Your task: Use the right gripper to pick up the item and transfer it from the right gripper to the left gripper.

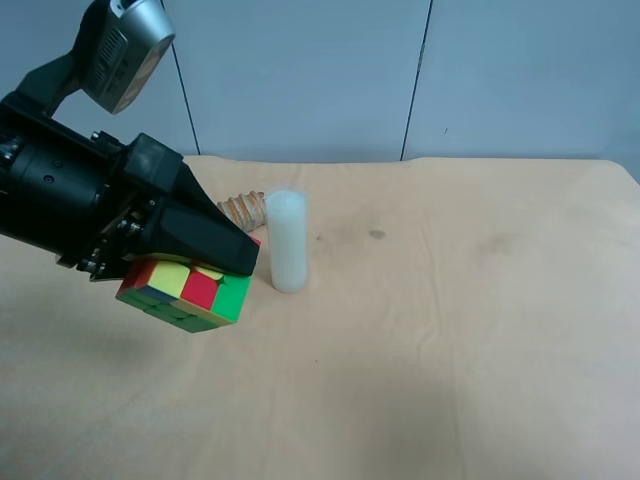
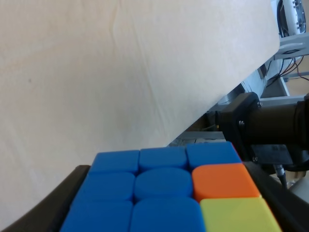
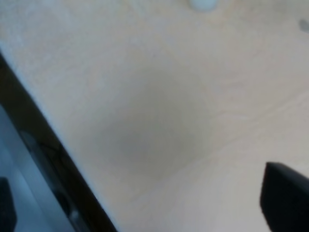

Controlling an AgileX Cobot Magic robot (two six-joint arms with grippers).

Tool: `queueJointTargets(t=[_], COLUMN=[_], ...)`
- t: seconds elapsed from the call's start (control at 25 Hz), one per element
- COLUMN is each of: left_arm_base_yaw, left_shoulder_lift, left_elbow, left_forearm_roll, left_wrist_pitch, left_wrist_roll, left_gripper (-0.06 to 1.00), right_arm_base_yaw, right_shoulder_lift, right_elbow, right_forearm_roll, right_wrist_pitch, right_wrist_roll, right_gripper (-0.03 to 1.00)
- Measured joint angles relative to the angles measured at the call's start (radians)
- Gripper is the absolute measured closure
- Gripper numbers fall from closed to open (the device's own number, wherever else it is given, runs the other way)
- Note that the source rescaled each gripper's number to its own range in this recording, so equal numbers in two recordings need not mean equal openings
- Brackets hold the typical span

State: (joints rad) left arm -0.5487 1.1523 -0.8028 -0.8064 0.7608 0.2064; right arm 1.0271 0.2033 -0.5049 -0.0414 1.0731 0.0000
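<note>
While the left end effector (image 2: 178, 193) clamps the Rubik's cube (image 1: 190, 295) between its dark fingers, raised above the desk (image 1: 450, 330) near a white cylinder (image 1: 287, 243), the right end effector (image 3: 145, 203) hangs over the desk. Its fingers stand wide apart, grasping nothing.

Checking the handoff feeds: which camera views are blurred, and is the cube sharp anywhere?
Right wrist view: soft all over, mostly table. Left wrist view: cube crisp, very close, cropped between the jaws. Exterior high view: sharp, evenly lit.
</note>
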Motion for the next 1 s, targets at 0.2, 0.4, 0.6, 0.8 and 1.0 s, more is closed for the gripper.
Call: queueJointTargets(t=[0.2, 0.4, 0.6, 0.8, 1.0], left_arm_base_yaw=[0.0, 0.0, 0.0, 0.0, 0.0], left_shoulder_lift=[0.0, 0.0, 0.0, 0.0, 0.0], left_elbow=[0.0, 0.0, 0.0, 0.0, 0.0], left_forearm_roll=[0.0, 0.0, 0.0, 0.0, 0.0], left_wrist_pitch=[0.0, -0.005, -0.033, -0.052, -0.058], left_wrist_roll=[0.0, 0.0, 0.0, 0.0, 0.0], left_gripper=[0.94, 0.94, 0.94, 0.94, 0.94], right_arm_base_yaw=[0.0, 0.0, -0.055, -0.277, -0.525], right_shoulder_lift=[-0.003, -0.003, -0.02, -0.154, -0.206], right_elbow=[0.0, 0.0, 0.0, 0.0, 0.0], right_forearm_roll=[0.0, 0.0, 0.0, 0.0, 0.0], right_wrist_pitch=[-0.001, -0.001, -0.001, -0.004, -0.004], right_wrist_roll=[0.0, 0.0, 0.0, 0.0, 0.0], right_gripper=[-0.03, -0.03, -0.03, -0.03, -0.03])
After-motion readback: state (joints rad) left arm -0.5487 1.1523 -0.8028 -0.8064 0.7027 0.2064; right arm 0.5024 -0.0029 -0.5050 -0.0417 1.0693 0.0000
